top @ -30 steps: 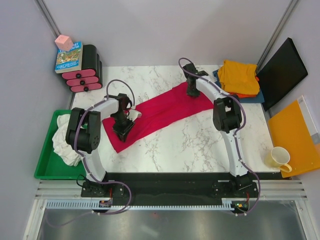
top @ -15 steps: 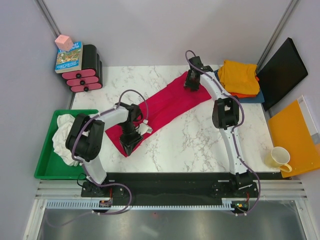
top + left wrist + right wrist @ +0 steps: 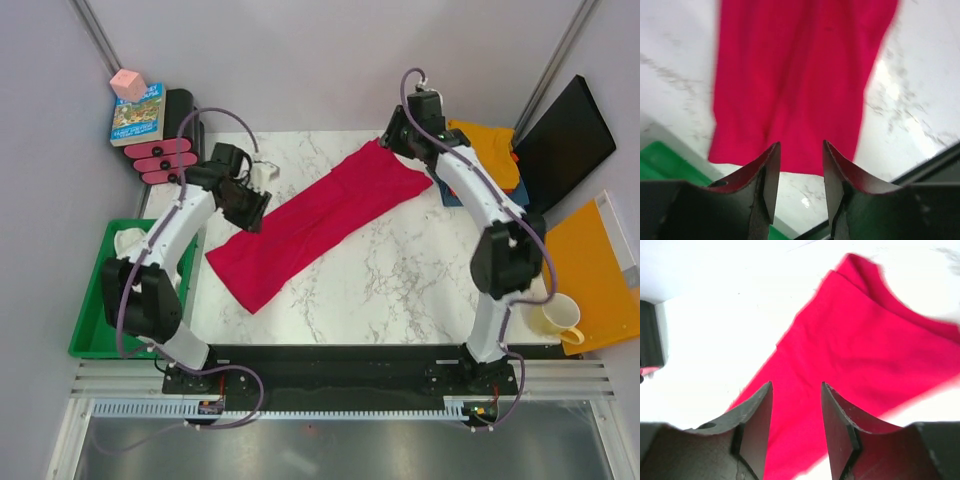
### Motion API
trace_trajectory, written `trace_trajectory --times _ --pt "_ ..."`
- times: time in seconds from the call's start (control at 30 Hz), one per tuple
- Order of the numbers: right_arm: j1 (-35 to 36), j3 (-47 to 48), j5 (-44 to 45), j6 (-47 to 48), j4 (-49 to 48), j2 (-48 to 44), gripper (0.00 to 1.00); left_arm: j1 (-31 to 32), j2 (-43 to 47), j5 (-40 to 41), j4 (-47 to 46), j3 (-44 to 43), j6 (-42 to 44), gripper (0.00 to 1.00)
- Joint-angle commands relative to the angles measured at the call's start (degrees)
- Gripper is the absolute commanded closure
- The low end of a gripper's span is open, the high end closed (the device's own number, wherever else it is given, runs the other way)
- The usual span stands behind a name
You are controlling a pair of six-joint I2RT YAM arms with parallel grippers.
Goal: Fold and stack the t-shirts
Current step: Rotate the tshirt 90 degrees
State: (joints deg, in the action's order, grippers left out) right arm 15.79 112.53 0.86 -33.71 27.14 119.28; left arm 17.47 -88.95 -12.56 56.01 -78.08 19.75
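The crimson t-shirt (image 3: 320,222) lies flat on the marble surface (image 3: 400,290) as a long narrow strip running diagonally from near left to far right. The lengthwise fold therefore looks done, but it is not yet folded short or added to the pile of yellow-orange and orange t-shirts (image 3: 480,155) at the far right, and the white t-shirt (image 3: 125,285) sits bunched in the green tray (image 3: 85,340). The left hand (image 3: 800,145) hangs by the strip's left part and the right hand (image 3: 796,385) by its far end, each with jaws spread partway and nothing between them.
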Motion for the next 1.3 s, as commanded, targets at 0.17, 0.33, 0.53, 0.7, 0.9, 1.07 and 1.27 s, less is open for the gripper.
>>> trace_trajectory --times 0.17,0.33,0.53,0.7,0.9,1.07,1.27 --pt "5.3 -36.5 15.7 -0.4 1.3 -26.9 0.62 -12.8 -24.5 9.8 -7.5 -12.0 -4.8 0.64" --pt "7.6 -44.8 18.2 -5.1 -0.4 -26.6 0.75 -14.3 -30.0 12.3 -8.6 -15.0 -5.5 0.64" --pt "8.1 -43.9 21.0 -7.6 -1.8 -20.7 0.76 -15.7 -32.3 14.0 -9.1 -15.1 -4.9 0.64" --pt "7.9 -38.0 23.7 -6.8 0.2 -11.5 0.73 -16.0 -33.5 15.9 -9.1 -12.9 -2.7 0.65" --pt "7.1 -23.3 25.2 -4.3 7.7 3.8 0.71 -15.5 -31.0 16.1 -6.8 -3.6 2.5 0.66" --pt "6.5 -11.0 24.6 -2.7 11.7 13.5 0.7 -14.8 -28.1 16.0 -2.8 4.3 7.1 0.67" --pt "5.6 0.3 21.0 -2.2 13.2 19.0 0.66 -10.0 -23.9 14.6 1.8 9.9 10.0 0.69"
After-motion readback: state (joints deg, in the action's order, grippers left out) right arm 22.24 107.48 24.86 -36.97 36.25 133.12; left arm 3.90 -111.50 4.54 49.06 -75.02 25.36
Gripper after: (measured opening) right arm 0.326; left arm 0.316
